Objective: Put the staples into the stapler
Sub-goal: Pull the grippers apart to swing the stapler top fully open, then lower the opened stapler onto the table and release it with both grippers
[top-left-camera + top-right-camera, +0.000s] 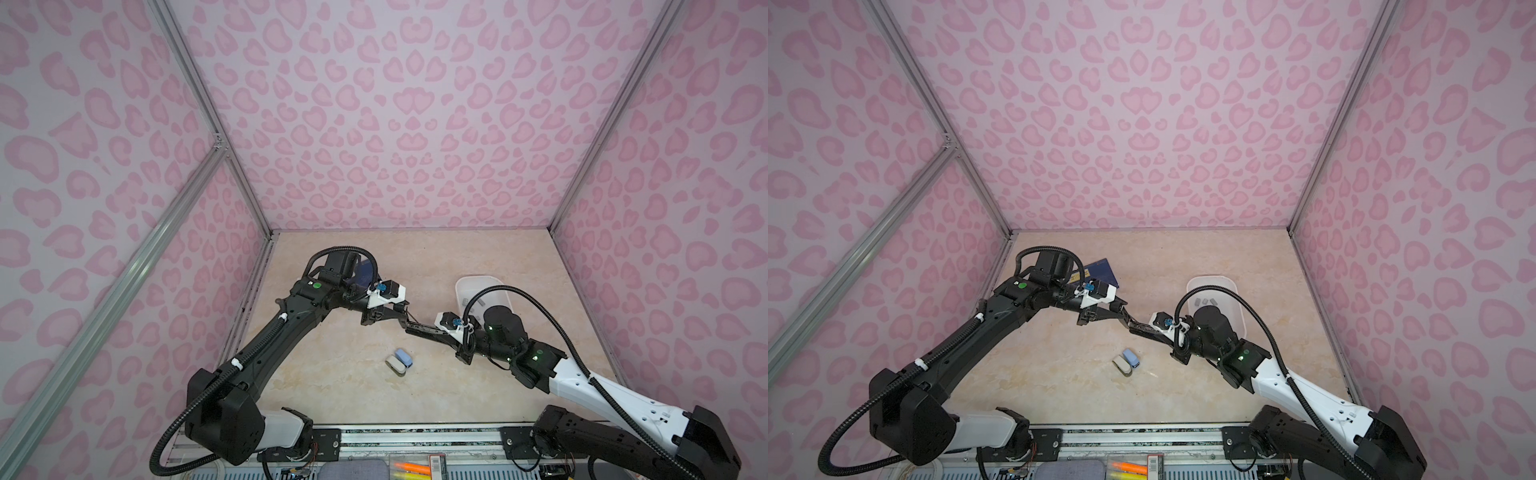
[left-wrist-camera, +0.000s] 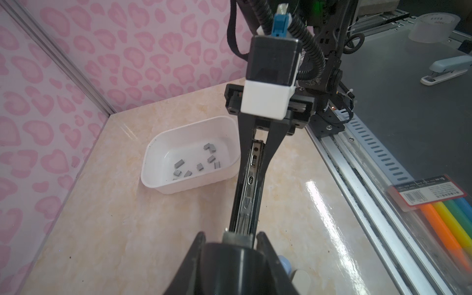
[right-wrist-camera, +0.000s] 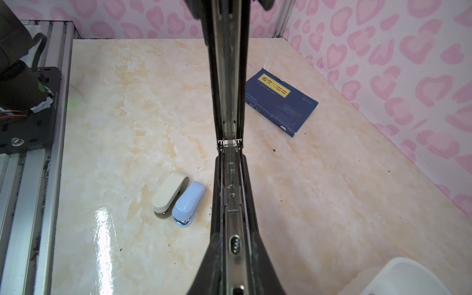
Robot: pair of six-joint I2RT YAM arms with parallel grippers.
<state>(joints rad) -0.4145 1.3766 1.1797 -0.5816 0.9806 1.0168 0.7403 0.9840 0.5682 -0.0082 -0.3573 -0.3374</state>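
The left tool [image 2: 231, 236] and right tool [image 3: 231, 163] are each clamped on one half of the stapler [image 2: 249, 178], which is swung open with its long rail running straight from one tool to the other. The staples [image 2: 196, 163] are sitting loose in the white tray [image 2: 145, 163] just beside the right tool, on the side away from the left tool. So I'd guess the right arm has the shorter reach once it lets go.

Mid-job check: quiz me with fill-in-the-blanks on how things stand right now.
1. The black stapler, clamped by the left gripper and right gripper, is hinged ____.
2. The tub holding the staples is coloured ____.
3. The small staplers lying loose on the table number ____.
Missing words: open; white; two.
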